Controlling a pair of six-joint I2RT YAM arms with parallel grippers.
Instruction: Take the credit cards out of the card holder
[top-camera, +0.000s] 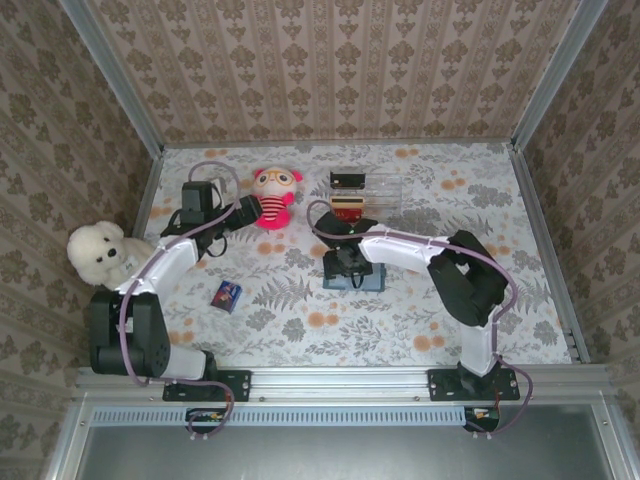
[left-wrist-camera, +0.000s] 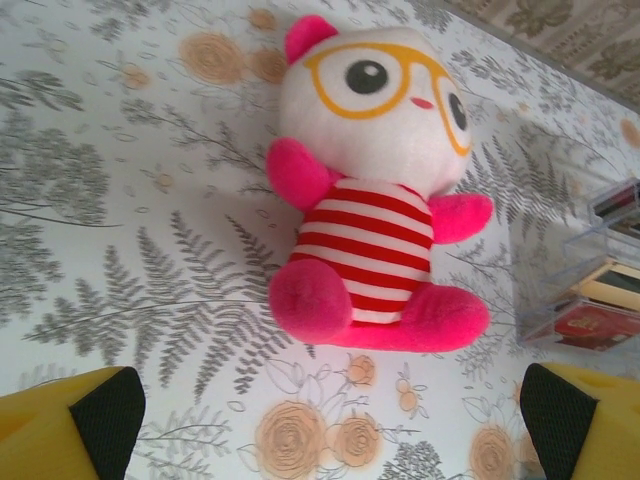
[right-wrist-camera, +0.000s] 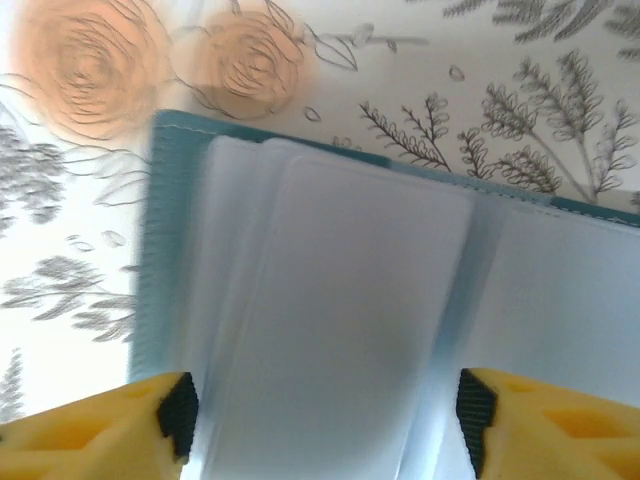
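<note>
One right hand (right-wrist-camera: 320, 425) — agape over holder (right-wrist-camera: 350, 250)

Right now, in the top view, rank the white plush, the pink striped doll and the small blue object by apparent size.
white plush, clearly largest
pink striped doll
small blue object, clearly smallest

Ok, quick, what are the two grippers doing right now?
Left gripper: open, holding nothing.
Right gripper: open, straddling the clear sleeves of the card holder, nothing visibly gripped.
</note>
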